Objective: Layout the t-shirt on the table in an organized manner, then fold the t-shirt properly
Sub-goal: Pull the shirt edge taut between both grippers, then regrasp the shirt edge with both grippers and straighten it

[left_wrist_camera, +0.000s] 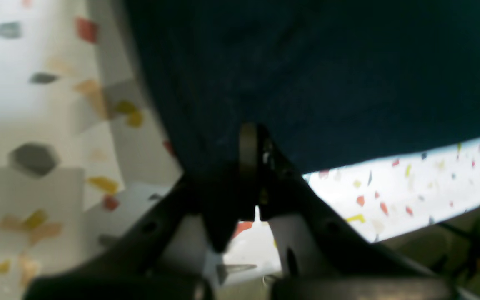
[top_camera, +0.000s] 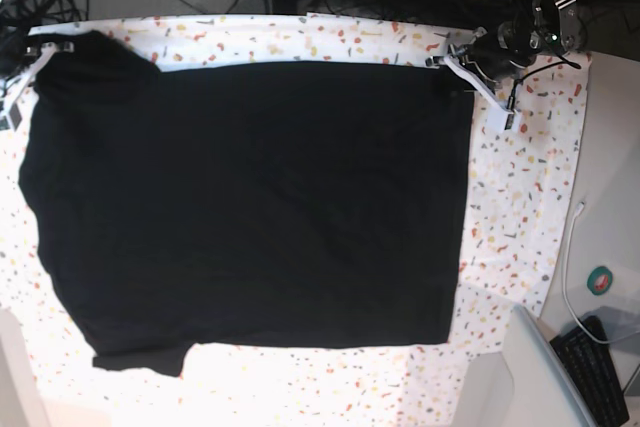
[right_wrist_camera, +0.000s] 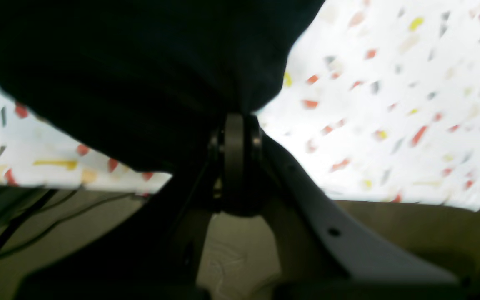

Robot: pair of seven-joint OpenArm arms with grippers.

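- Overall, one t-shirt (top_camera: pixel 250 207) lies spread on one table (top_camera: pixel 520 217), and two grippers are at work, one at each of its far corners.
- The left gripper (top_camera: pixel 462 69) is clamped on the shirt's corner at the base view's right; its wrist view shows dark cloth (left_wrist_camera: pixel 306 83) pinched between closed jaws.
- The right gripper (top_camera: pixel 30 52) is likewise closed on the opposite far corner, with cloth (right_wrist_camera: pixel 140 75) bunched at its tip.
- Both wrist views are blurred; no print shows on the shirt.
- One sleeve (top_camera: pixel 140 359) pokes out at the near left.
- Bare speckled tabletop runs widest along the right side, thinner along the near and far edges.
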